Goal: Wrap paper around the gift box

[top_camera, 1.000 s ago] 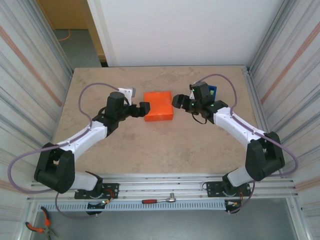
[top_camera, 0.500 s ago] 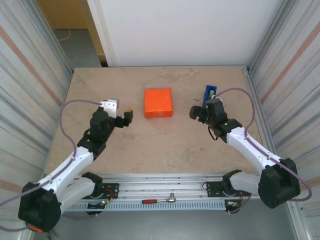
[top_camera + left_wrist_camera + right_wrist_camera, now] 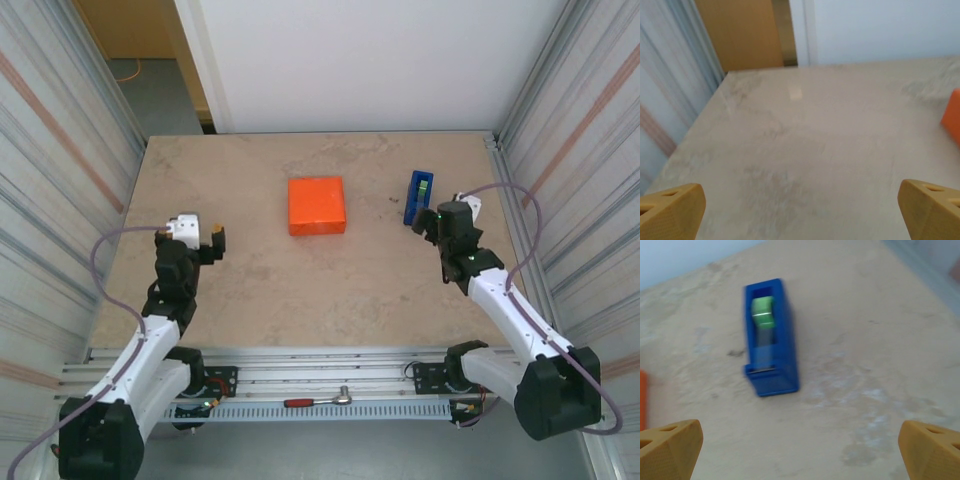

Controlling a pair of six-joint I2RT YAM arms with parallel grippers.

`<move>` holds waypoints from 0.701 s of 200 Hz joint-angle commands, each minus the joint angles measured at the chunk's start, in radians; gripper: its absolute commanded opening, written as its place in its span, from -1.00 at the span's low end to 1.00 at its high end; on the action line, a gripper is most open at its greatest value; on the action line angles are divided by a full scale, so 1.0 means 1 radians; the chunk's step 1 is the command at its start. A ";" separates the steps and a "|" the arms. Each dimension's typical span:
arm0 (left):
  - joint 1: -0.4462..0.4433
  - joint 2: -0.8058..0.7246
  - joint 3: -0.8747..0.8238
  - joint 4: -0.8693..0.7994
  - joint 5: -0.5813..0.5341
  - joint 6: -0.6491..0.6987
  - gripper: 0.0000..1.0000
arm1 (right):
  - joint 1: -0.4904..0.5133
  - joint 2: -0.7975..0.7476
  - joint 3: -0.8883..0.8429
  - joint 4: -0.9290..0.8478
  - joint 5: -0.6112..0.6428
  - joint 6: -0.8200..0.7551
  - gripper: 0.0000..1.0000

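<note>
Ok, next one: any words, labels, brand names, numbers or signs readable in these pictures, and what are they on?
No readable text anywhere.
plain orange paper parcel, flat and square: unmarked on the faces shown.
narrow blue plastic tape dispenser with a green roll: no label legible; the right wrist view is blurred.
beige stone-look table: mottled pattern, no markings.

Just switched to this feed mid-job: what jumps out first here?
The gift box, a flat square all in orange paper, lies in the middle of the table. A blue tape dispenser with a green roll stands to its right, just ahead of the open right gripper. The left gripper, also open, hangs over bare surface at the left.
</note>
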 commanded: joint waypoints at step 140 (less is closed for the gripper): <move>0.139 0.702 0.074 0.534 0.548 0.056 0.98 | -0.247 0.371 -0.193 0.721 -0.220 -0.336 0.97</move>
